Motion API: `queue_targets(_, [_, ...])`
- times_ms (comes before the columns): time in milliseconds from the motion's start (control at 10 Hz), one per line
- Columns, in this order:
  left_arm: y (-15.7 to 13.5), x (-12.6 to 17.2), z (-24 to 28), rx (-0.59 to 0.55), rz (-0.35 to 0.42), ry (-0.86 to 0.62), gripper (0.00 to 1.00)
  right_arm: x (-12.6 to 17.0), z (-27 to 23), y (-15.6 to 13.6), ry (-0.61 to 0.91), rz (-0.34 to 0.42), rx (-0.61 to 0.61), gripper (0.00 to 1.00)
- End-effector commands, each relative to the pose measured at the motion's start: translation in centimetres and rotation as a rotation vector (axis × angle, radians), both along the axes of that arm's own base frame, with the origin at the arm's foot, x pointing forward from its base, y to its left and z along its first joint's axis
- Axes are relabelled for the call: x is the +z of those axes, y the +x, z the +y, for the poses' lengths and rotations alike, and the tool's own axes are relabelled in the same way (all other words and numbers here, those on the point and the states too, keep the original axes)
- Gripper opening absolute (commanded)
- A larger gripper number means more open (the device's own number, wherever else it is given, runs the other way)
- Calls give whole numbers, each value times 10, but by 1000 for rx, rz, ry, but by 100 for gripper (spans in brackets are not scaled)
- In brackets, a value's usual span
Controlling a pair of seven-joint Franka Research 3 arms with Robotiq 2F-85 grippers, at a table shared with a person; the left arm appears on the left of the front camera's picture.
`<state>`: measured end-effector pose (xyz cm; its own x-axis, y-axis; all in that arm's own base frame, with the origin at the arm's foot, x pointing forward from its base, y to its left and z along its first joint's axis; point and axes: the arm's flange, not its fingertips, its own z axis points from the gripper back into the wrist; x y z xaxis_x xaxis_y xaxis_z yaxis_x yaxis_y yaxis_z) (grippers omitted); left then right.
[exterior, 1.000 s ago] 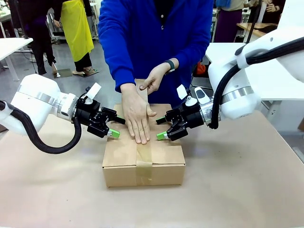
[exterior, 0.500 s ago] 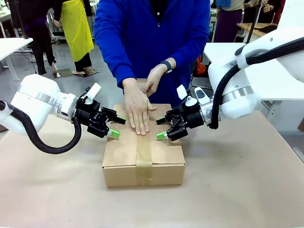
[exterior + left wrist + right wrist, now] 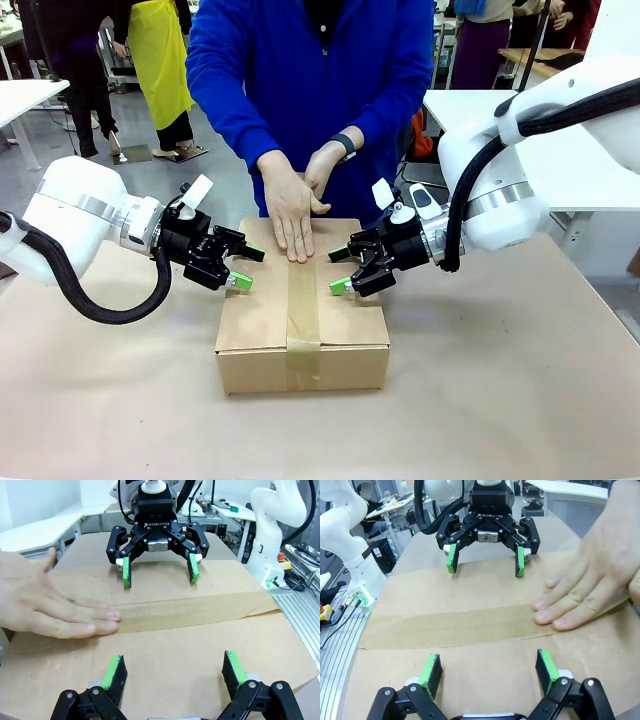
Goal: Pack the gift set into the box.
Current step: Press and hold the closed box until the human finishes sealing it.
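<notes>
Resting on the table [image 3: 500,400] between my arms, the box [image 3: 255,325] is closed, with tape [image 3: 303,315] along its top seam. My left gripper [image 3: 238,268] and right gripper [image 3: 340,270] are wide open, holding nothing, their green pads on the lid. The person's hand [image 3: 292,210] presses the tape's far end.

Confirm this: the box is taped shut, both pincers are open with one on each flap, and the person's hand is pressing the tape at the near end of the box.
Wrong in one respect: the person's hand presses the tape at the far end of the box, on the person's side, as the front view shows. The left pincer and right pincer are open, one on each flap.
</notes>
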<state>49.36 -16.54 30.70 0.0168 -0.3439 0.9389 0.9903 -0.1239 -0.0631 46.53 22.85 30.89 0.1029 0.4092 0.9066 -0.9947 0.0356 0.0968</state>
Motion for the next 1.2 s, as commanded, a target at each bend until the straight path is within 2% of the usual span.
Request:
queue_targets(0, [-2,-3,-1,4,-4,-1,100,-3,2,-3,2,-14,-4,100])
queue_targets(1100, [-2,-3,-1,4,-4,-1,100,-3,2,-3,2,-14,-4,100])
